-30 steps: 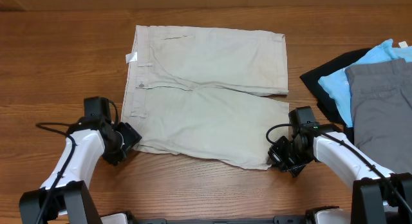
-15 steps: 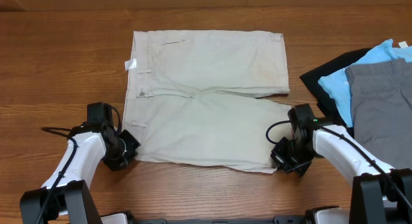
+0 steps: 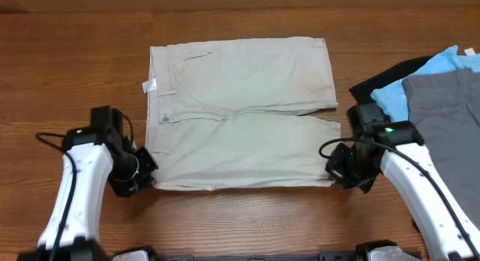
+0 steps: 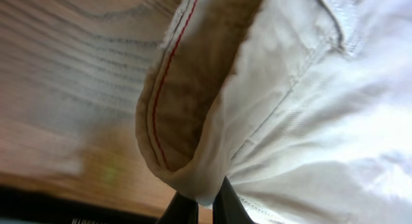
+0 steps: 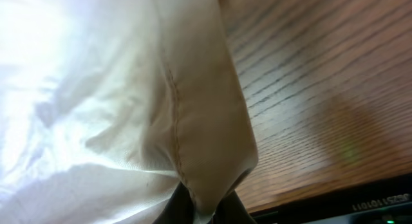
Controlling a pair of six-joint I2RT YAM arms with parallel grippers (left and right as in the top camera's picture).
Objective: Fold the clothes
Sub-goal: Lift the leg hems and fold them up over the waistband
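Overhead, the shorts (image 3: 240, 111) are in the middle of the bench (image 3: 67, 66), their near edge lifted off it by both pincers, waistband to the left and both legs pointing right. The far leg and near leg lie side by side, with a seam line running between them. A small white label (image 3: 150, 85) sticks out from the left edge of the waistband. The near leg's lower edge is pulled fairly straight between the two arms.

The left pincer (image 3: 142, 172) sits at the near-left corner of the shorts, at the waistband end. In the left wrist view its dark fingers (image 4: 228, 205) are closed on a fold of the waistband corner, and the cloth hangs up off the wood, showing a red stitch line on its inner face.

The right pincer (image 3: 337, 167) sits at the near-right corner, at the hem of the near leg. In the right wrist view its fingers (image 5: 177, 210) are pinched shut on the hem corner, the cloth draping away to the left above the wood grain.

At the right edge of the bench, well apart from the shorts, three other garments are stacked: a grey one (image 3: 442, 118) on top, a blue one (image 3: 394, 96) under it, and a black one (image 3: 375, 87) at the bottom.
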